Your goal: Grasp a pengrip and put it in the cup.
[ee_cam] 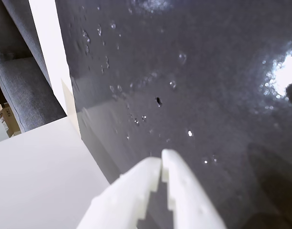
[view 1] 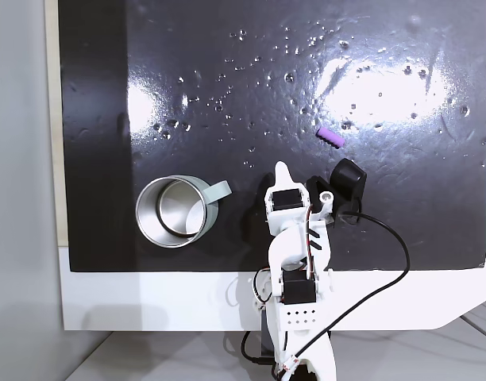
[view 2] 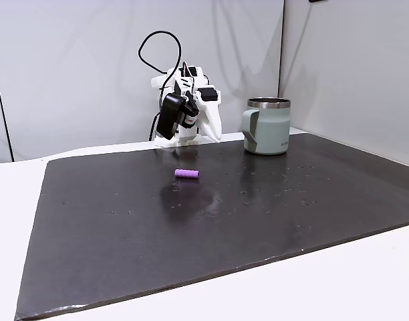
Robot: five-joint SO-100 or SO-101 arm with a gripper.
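The purple pengrip [view 1: 330, 136] lies on its side on the dark mat [view 1: 227, 63], well apart from the cup [view 1: 173, 211]. In a fixed view from above, the cup stands upright near the mat's lower edge, left of the arm [view 1: 295, 254], its handle pointing right toward the arm. The pengrip sits above and to the right of the arm, with nothing touching it.

In a fixed view from the side, the pengrip [view 2: 187, 174] rests on the mat in front of the folded arm [view 2: 188, 110], and the cup [view 2: 266, 126] stands to the right at the mat's far edge.

The gripper [ee_cam: 161, 160] is empty, its 2 white fingers pressed together at the tips, held above bare mat near the white counter [ee_cam: 36, 181].
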